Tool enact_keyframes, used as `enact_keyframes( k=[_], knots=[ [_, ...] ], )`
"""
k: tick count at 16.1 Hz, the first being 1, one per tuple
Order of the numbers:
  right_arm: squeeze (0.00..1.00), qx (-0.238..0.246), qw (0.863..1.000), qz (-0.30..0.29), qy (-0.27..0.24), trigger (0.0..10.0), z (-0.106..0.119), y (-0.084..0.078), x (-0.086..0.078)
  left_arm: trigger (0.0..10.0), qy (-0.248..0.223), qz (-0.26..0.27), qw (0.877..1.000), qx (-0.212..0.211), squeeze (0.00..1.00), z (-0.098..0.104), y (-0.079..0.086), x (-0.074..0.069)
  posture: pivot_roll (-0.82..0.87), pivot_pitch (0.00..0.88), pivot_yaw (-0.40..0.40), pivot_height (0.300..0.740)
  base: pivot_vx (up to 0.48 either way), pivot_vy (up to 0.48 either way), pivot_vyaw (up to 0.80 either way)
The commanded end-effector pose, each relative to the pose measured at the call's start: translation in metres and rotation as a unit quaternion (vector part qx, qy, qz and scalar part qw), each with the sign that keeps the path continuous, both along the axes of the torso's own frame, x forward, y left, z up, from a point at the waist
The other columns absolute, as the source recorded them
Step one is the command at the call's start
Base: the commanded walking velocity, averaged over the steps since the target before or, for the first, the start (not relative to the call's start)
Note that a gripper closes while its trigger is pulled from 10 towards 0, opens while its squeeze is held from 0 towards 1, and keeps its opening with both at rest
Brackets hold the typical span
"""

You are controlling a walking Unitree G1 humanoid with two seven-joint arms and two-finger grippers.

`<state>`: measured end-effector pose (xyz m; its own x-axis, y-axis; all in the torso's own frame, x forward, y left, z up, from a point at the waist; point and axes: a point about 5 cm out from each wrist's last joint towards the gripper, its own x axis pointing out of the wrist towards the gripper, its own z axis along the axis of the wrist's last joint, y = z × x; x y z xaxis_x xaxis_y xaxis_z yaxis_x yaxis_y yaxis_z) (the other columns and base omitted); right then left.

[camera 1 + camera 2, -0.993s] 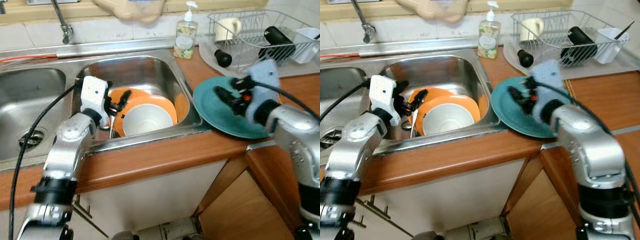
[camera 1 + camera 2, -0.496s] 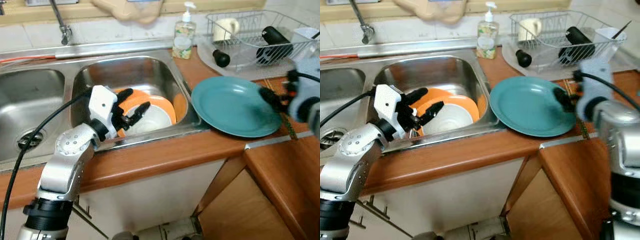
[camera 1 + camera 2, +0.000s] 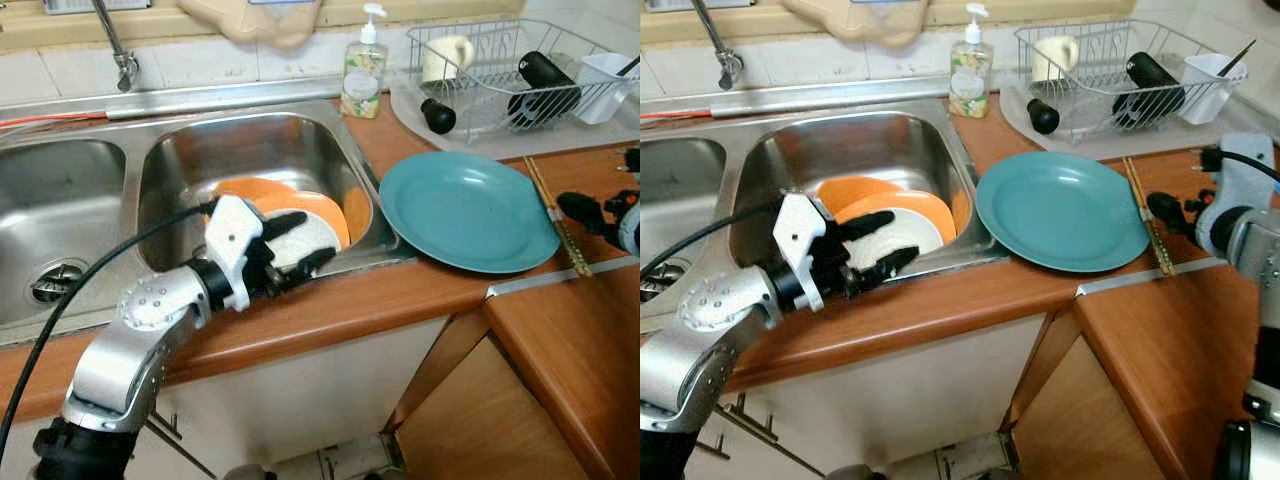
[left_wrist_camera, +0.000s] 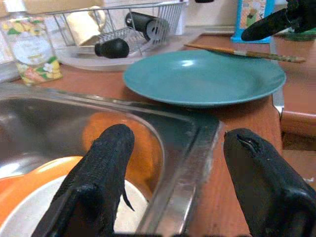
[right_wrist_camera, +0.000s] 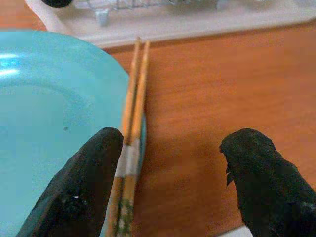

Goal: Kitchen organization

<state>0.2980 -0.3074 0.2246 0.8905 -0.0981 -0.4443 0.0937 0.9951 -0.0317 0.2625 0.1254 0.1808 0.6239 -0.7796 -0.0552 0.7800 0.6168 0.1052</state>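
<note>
Now, left to right:

Left gripper (image 3: 296,244): fingers spread and empty, hanging over the front rim of the sink (image 3: 180,150) just above the white bowl (image 3: 300,237) — the wrist view looks across the rim toward the counter.
Bowls: the white bowl sits nested in an orange bowl (image 3: 320,207), with a second orange one (image 3: 243,188) tucked behind, all in the right-hand basin.
Risk at the sink: a finger dropping onto the bowl's edge rather than around it could tip the stack or scrape it against the steel; the nested bowls may also lift together and then part.
Plate: the teal plate (image 3: 465,210) lies flat on the wooden counter (image 3: 330,305), its left rim near the sink edge, nothing holding it.
Chopsticks (image 3: 555,212): a pair lies along the plate's right rim, touching or slightly under it — I cannot tell which.
Right gripper (image 5: 173,185): open and empty, low over the counter, just right of the chopsticks' middle.
Risk on the right: closing off-centre may catch one stick only, or nudge the plate; thin sticks flat on wood could roll or slip from the pads.
</note>
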Motion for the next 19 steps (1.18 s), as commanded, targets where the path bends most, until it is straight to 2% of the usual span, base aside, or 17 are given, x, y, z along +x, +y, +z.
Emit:
enact_keyframes(
  k=[1, 5, 6, 7, 8, 11, 12, 13, 19],
  knots=[
    [0.0, 0.022, 1.0, 0.003, -0.008, 10.0, 0.004, 0.0, 0.001, 10.0, -0.001, -0.008, 1.0, 0.003, 0.0, 0.003, -0.001, -0.002, -0.09, 0.0, -0.006, 0.74, 0.0, 0.0, 0.0],
    [0.0, 0.061, 0.998, 0.032, 0.005, 10.0, -0.003, 0.007, 0.0, 10.0, 0.005, -0.011, 1.0, 0.006, 0.0, 0.004, -0.001, -0.003, -0.09, 0.0, -0.005, 0.74, 0.0, 0.0, 0.0],
    [0.0, 0.065, 0.997, 0.037, 0.01, 9.1, -0.005, 0.008, 0.0, 10.0, 0.005, -0.011, 1.0, 0.006, 0.0, 0.003, -0.001, -0.003, -0.09, 0.0, -0.005, 0.74, 0.0, 0.0, 0.0],
    [0.0, 0.07, 0.997, 0.04, 0.016, 7.6, -0.008, 0.009, -0.001, 10.0, 0.005, -0.01, 1.0, 0.007, 0.0, 0.003, -0.001, -0.003, -0.09, 0.0, -0.005, 0.74, 0.0, 0.0, 0.0],
    [0.0, 0.074, 0.996, 0.042, 0.023, 5.4, -0.011, 0.011, -0.001, 10.0, 0.006, -0.009, 1.0, 0.008, 0.0, 0.003, -0.001, -0.003, -0.09, 0.0, -0.005, 0.74, 0.0, 0.0, 0.0],
    [0.0, 0.08, 0.995, 0.047, 0.034, 1.5, -0.017, 0.013, -0.001, 10.0, 0.006, -0.007, 1.0, 0.01, 0.0, 0.003, -0.001, -0.003, -0.09, 0.0, -0.01, 0.74, 0.0, 0.0, 0.0],
    [0.0, 0.082, 0.995, 0.046, 0.038, 0.6, -0.019, 0.013, -0.001, 10.0, 0.006, -0.004, 1.0, 0.01, 0.0, 0.003, -0.001, -0.003, -0.09, 0.0, -0.011, 0.74, 0.0, 0.0, 0.0],
    [0.0, 0.082, 0.995, 0.046, 0.039, 0.1, -0.019, 0.013, -0.001, 10.0, 0.006, -0.003, 1.0, 0.01, 0.0, 0.003, -0.001, -0.003, -0.09, 0.0, -0.011, 0.74, 0.0, 0.0, 0.0],
    [0.0, 0.083, 0.994, 0.048, 0.052, 0.0, -0.023, 0.014, -0.003, 10.0, 0.006, -0.003, 1.0, 0.013, 0.0, 0.003, -0.001, -0.002, -0.09, 0.0, -0.012, 0.74, 0.0, 0.0, 0.0]
  ],
)
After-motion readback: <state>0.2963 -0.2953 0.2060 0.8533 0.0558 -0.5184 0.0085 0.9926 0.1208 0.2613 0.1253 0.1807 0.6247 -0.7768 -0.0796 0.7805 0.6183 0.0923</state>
